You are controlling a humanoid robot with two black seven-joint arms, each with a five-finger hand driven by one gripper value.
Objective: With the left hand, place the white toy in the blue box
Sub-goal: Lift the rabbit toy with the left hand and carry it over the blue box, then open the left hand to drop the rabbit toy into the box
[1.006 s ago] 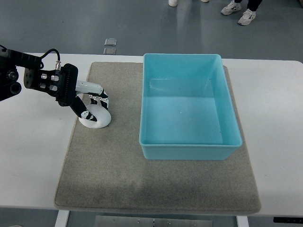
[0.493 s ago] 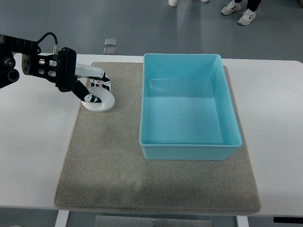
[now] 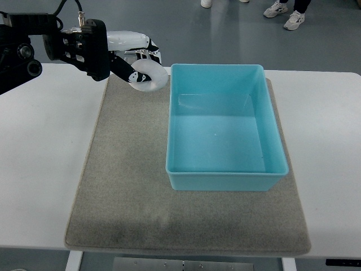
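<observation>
- The white toy (image 3: 148, 75), a ring-shaped piece, is gripped by the fingers of the left hand (image 3: 135, 53), which are curled around it.
- The toy is carried clear of the grey mat (image 3: 124, 186) and appears just beside the far-left corner of the blue box (image 3: 225, 132), outside its rim.
- The box cavity lies to the right of the hand and slightly nearer the camera; this is the relation on which the coming move depends.
- The long axis of the box runs from the far edge of the desk (image 3: 45, 169) toward the near edge, so a short rightward carry is judged sufficient to bring the toy over the opening.
- The box is seen to hold nothing.
- The right hand is not in view.
</observation>
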